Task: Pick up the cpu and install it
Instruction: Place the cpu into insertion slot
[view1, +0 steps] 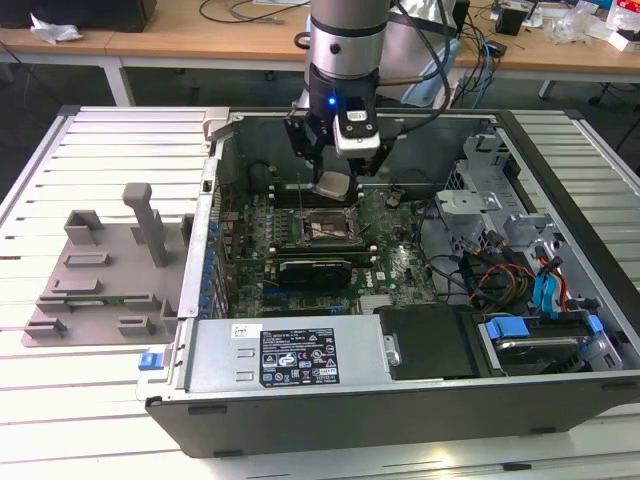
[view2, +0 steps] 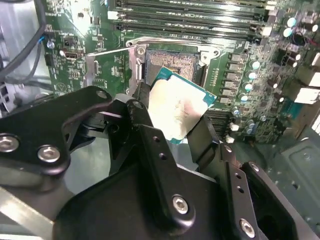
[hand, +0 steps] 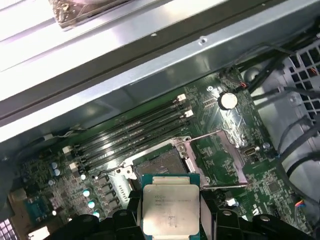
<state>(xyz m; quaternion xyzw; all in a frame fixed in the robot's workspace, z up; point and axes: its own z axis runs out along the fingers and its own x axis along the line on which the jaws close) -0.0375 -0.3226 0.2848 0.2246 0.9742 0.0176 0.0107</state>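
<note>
The gripper (view1: 336, 178) is clamping the cpu (view2: 177, 107) by two opposite edges, holding it in the air just above the open socket (hand: 161, 162) on the board inside the computer case (view1: 400, 415). The chip is likely light, stiff and thin, with a delicate underside, so gripping by the edges suits it. The socket lever (hand: 206, 135) and memory slots (hand: 135, 132) are sitting close around the socket; the room above is standing open.

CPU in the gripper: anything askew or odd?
Yes. The cpu, pinched by its edges in the gripper, looks skewed relative to the open socket beneath it in the second wrist view, not square to it. Its metal top also shows smeared, blotchy marks. No other damage is visible.
</note>
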